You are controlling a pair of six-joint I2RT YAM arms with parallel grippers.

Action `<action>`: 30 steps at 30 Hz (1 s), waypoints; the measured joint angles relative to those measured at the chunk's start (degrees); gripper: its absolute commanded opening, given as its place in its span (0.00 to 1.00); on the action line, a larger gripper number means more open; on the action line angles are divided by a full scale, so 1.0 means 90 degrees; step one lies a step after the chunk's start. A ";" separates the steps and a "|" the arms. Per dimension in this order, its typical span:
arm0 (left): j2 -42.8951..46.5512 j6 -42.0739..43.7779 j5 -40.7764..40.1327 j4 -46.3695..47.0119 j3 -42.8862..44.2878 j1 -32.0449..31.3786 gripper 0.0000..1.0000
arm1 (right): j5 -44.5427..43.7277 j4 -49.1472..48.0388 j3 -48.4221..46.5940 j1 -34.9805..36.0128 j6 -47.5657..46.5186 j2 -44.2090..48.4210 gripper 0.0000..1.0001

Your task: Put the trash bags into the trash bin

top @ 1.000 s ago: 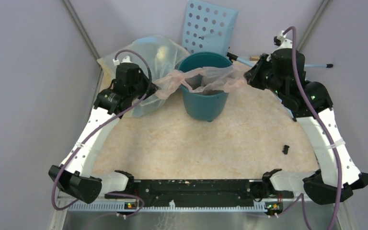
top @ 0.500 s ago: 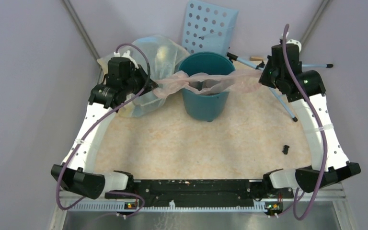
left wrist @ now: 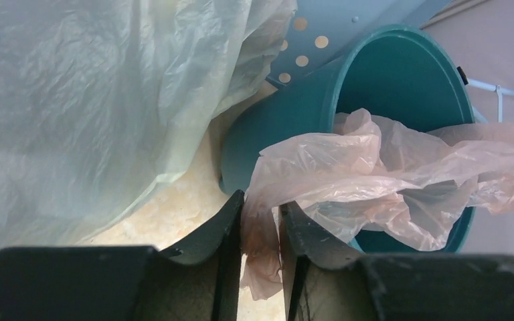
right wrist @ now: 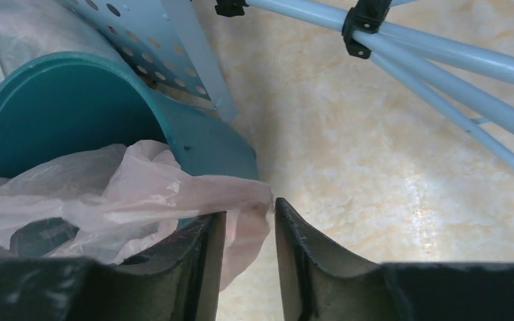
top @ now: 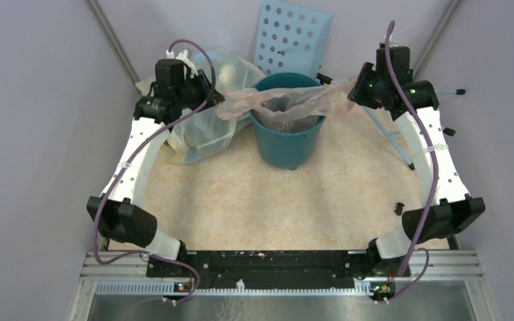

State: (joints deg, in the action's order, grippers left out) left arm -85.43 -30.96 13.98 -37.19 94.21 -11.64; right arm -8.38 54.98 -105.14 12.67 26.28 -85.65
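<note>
The pale-pink trash bag (top: pixel 288 100) is stretched across the top of the teal trash bin (top: pixel 288 144), with its middle sagging into the bin's mouth. My left gripper (top: pixel 215 107) is partly open around the bag's left end, left of the bin. In the left wrist view the fingers (left wrist: pixel 261 207) pinch a wad of the bag (left wrist: pixel 375 174) in front of the bin (left wrist: pixel 274 127). My right gripper (top: pixel 351 90) holds the right end, right of the bin. In the right wrist view the narrowly parted jaws (right wrist: pixel 249 210) have a fold of bag (right wrist: pixel 107 194) between them, beside the bin (right wrist: pixel 73 107).
A large bulging yellowish-clear sack (top: pixel 207 120) lies under my left arm, against the bin's left side. A light-blue perforated panel (top: pixel 293 37) leans behind the bin. Light-blue tubes (right wrist: pixel 442 60) lie on the floor at the right. A small black piece (top: pixel 399 208) lies at the right.
Both grippers have moved toward the back wall with the bag ends. The bag still hangs over the bin, its middle dipping inside.
</note>
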 measured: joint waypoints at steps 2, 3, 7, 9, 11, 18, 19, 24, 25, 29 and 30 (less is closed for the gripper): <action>-0.0238 0.0036 0.0129 0.0080 0.0114 0.0027 0.32 | 0.0408 -0.0066 0.0000 -0.0165 0.0083 -0.0221 0.57; -0.0355 0.0053 0.0187 0.0104 0.0165 0.0036 0.32 | 0.0561 -0.0102 0.0002 -0.0209 0.0117 -0.0296 0.60; -0.0920 0.0073 0.0408 0.0187 0.0486 0.0085 0.32 | 0.1394 -0.0532 0.0107 -0.0304 0.0073 -0.0474 0.59; -0.1183 0.0068 0.0532 0.0272 0.0634 0.0109 0.32 | 0.1651 -0.0748 0.0153 -0.0301 0.0083 -0.0474 0.57; -0.1362 0.0051 0.0646 0.0367 0.0726 0.0129 0.32 | 0.1829 -0.0991 0.0153 -0.0304 0.0107 -0.0495 0.57; -0.1770 -0.0027 0.0971 0.0520 0.1110 0.0182 0.31 | 0.2016 -0.1049 -0.0457 -0.0367 0.0177 -0.1030 0.50; -0.1831 -0.0034 0.1015 0.0537 0.1183 0.0185 0.30 | 0.2013 -0.1032 -0.0566 -0.0389 0.0160 -0.1124 0.35; -0.2159 -0.0034 0.1132 0.0610 0.1484 0.0192 0.16 | 0.1933 -0.0889 -0.0639 -0.0692 0.0304 -0.1207 0.13; -0.2244 -0.0039 0.1144 0.0627 0.1552 0.0194 0.11 | 0.1921 -0.0896 -0.0631 -0.0809 0.0355 -0.1207 0.12; -0.2603 -0.0061 0.1226 0.0738 0.1756 0.0199 0.00 | 0.1894 -0.0935 -0.0391 -0.1171 0.0481 -0.1192 0.12; -0.2718 -0.0070 0.1273 0.0758 0.1814 0.0199 0.00 | 0.1899 -0.0916 -0.0284 -0.1236 0.0488 -0.1195 0.13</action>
State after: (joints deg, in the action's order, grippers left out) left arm -109.89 -31.59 25.43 -30.37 110.54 -9.85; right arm 8.71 46.74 -107.70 1.54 30.68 -96.40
